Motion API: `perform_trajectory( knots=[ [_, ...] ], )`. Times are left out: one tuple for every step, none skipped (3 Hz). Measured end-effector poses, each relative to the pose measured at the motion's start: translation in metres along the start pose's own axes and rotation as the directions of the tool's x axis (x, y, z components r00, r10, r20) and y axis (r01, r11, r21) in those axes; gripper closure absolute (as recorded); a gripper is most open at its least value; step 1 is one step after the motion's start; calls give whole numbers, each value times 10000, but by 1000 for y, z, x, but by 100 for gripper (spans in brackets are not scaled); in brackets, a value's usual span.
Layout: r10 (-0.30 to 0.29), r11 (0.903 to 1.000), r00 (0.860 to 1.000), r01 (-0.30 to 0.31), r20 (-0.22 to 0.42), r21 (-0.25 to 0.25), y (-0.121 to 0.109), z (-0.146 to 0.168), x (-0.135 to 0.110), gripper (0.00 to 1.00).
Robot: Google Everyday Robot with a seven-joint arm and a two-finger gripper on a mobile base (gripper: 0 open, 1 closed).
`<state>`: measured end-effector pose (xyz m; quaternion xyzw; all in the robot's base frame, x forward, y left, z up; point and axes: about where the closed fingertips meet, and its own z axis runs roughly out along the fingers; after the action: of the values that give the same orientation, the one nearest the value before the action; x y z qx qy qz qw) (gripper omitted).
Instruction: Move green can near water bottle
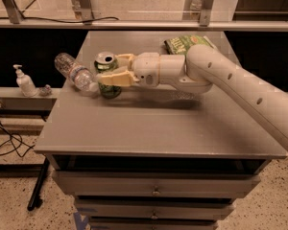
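Starting at the near edge, you see the grey cabinet's drawers (pixel 153 186), with the lowest one cut off by the bottom of the view. Above them the table top (pixel 149 128) is bare across its near half. At the far left, off the table, dark cables (pixel 5 138) trail across the floor and run out of sight.

Further back, the arm (pixel 240 85) enters from the right edge with its upper part out of view and reaches left across the table. The gripper (pixel 114 69) sits over the left rear part of the top, opening around the green can (pixel 105 59). One of its fingers (pixel 113 77) crosses the can's front and the other lies behind it. That near finger hides the middle of the can, so you see only its silver top and a green strip below. The can stands upright.

Just left of it the water bottle (pixel 73 71) lies on its side, neck end towards the can. You cannot tell whether they touch.

Behind the arm, a green chip bag (pixel 186 43) is partly covered. A white pump dispenser (pixel 25 82) stands on a lower ledge to the left.
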<state>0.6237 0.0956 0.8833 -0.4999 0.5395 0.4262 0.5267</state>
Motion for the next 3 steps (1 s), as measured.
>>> perform_trajectory(
  knots=[
    [1,10000,10000,-1,-2,0,0,0,0,36],
    [81,10000,9999,-81,-129,37,-3,-5,5,13],
    [87,9998,9997,-84,-224,161,-8,-14,5,0]
  ],
)
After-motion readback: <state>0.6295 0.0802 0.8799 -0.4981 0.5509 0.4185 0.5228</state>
